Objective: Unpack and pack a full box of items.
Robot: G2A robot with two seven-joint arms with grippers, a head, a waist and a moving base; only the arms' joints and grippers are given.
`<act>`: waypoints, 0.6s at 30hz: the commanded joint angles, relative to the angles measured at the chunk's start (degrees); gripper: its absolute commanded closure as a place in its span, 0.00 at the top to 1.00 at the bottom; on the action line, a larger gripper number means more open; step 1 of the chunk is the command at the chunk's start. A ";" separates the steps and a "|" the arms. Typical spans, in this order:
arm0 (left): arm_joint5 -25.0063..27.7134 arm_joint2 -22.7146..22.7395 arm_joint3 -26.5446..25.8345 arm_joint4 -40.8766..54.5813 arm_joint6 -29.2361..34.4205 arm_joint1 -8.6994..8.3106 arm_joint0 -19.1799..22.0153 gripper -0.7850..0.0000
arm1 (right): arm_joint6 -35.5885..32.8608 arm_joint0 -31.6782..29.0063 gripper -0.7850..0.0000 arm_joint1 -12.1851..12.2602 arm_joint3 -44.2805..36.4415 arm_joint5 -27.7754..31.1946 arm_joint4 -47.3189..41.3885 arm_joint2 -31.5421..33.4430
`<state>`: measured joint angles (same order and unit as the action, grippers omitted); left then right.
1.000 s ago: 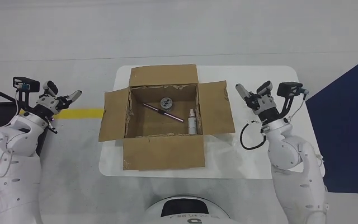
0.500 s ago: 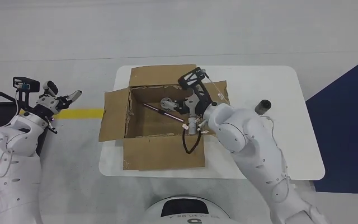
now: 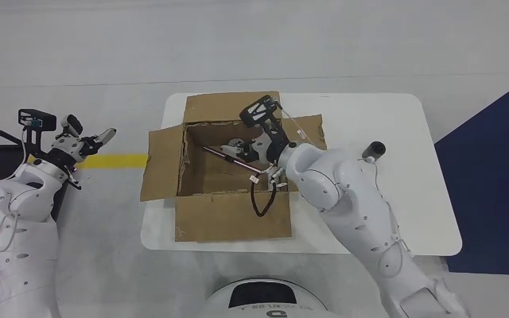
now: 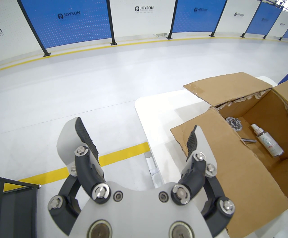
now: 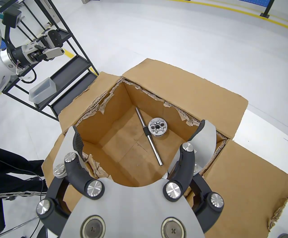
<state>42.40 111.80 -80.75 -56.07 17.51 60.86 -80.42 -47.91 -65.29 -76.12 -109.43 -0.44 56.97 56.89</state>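
Logo lettering on white wall panels (image 4: 144, 22)

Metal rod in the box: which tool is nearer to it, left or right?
Right. The right tool hangs open over the box, above the metal rod; the left tool is out past the table's edge.

Pale grey, glossy floor (image 3: 254, 40) on every side of the white table with rounded corners (image 3: 382, 119). Yellow painted floor stripe (image 3: 123, 160) running toward the table's left edge. Dark blue surface (image 3: 481, 183) beyond the table's right edge. Off the left edge, black metal shelf rack (image 5: 74, 65) bearing a translucent plastic bin (image 5: 42, 90). Across the floor, curved row of blue perforated wall panels (image 4: 67, 22) alternating with white panels (image 4: 144, 20), set between black posts (image 4: 110, 24), with a second yellow line (image 4: 90, 48) at their foot. Even, bright light; soft sheen on the floor.
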 commanded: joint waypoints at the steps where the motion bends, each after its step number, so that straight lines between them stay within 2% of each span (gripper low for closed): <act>1: 0.00 0.00 0.00 0.00 0.00 0.00 0.00 1.00 | -0.70 -0.21 1.00 -0.02 1.62 -0.12 0.16 -0.50; 3: 0.00 0.00 0.00 0.00 0.00 0.00 0.00 1.00 | -3.75 0.92 1.00 -0.37 4.34 -0.40 -2.52 -1.78; 9: 0.00 0.00 0.00 0.00 0.00 0.00 0.00 1.00 | -17.34 5.29 1.00 -1.17 8.63 -7.94 -4.75 -4.24; 12: 0.00 0.00 0.00 0.00 0.00 0.00 0.00 1.00 | -19.99 6.83 0.98 -1.61 11.68 -11.47 -3.24 -5.95; 18: 0.00 0.00 0.00 0.00 0.00 0.00 0.00 1.00 | -20.35 10.64 0.94 -3.23 19.75 -18.21 1.47 -11.16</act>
<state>42.40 111.80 -80.75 -56.07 17.51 60.86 -80.42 -68.44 -55.49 -79.01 -91.43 -17.04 57.18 46.78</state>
